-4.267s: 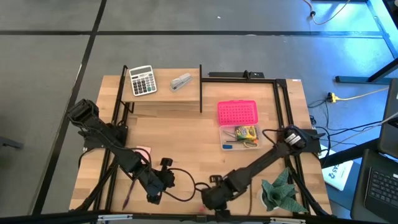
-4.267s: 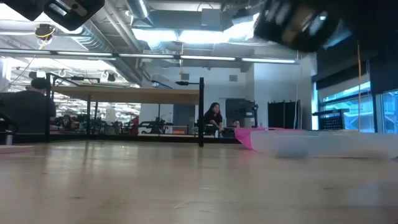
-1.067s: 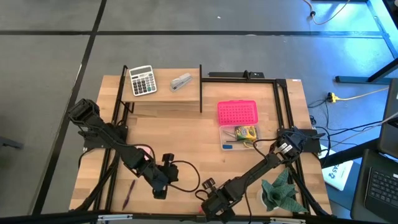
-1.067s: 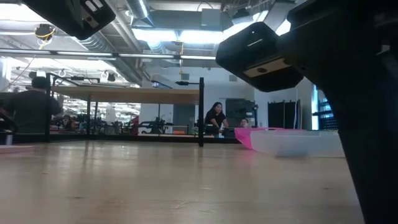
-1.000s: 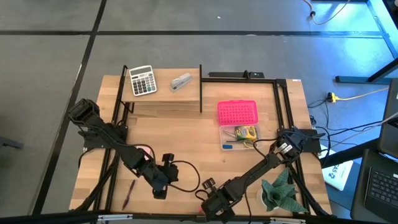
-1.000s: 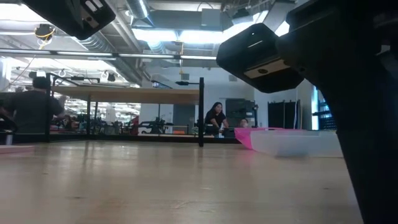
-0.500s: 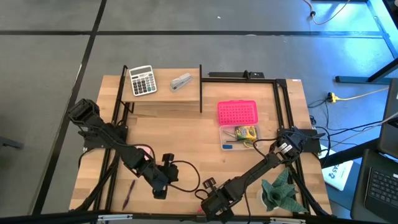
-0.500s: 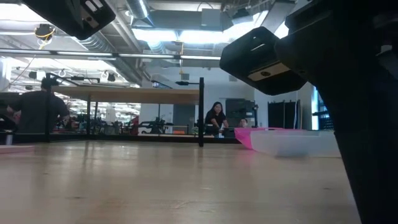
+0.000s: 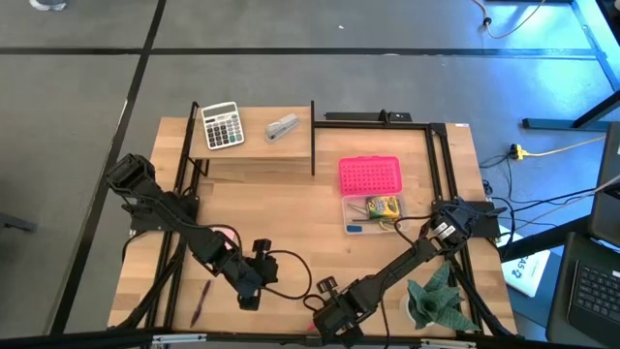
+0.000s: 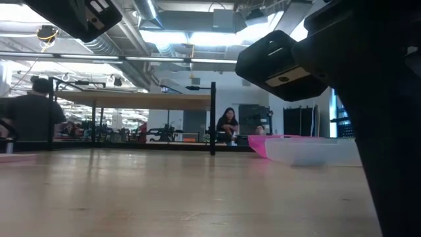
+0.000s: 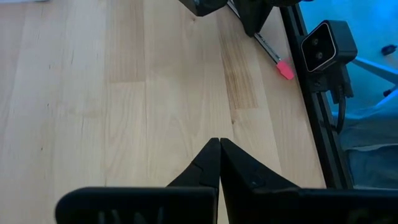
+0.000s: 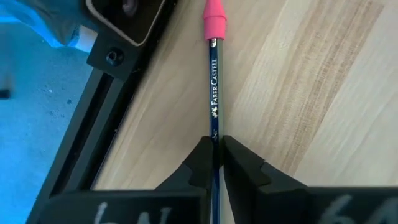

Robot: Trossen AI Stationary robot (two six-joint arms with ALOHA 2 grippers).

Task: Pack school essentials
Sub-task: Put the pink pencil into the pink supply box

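Observation:
My right gripper [image 9: 325, 318] stands at the table's near edge, shut on a dark blue pencil [image 12: 213, 81] with a pink eraser tip [image 11: 285, 70]. My left gripper [image 9: 247, 299] hovers shut and empty over bare wood to its left, its fingertips [image 11: 219, 144] together. Another pencil [image 9: 200, 302] lies flat near the front left. A pale pink note pad [image 9: 225, 234] lies by the left arm. The clear box [image 9: 360, 217] at the right holds the crayon box [image 9: 384, 206] and a blue eraser [image 9: 355, 230]. Its pink lid [image 9: 369, 175] lies open behind it. My right gripper pinches the pencil's shaft [image 12: 214, 134] between its two fingers, away from the eraser end. The fingers come steeply from above. The pencil's eraser end [image 12: 214, 12] points toward the black rail at the near edge. Whether the pencil rests on the wood I cannot tell.
A calculator [image 9: 222, 125] and a grey stapler [image 9: 282, 127] sit on the raised shelf at the back. A green cloth thing [image 9: 436, 299] lies at the front right. The black frame rail and a small camera [image 11: 326, 46] run along the near edge. People show in the room beyond.

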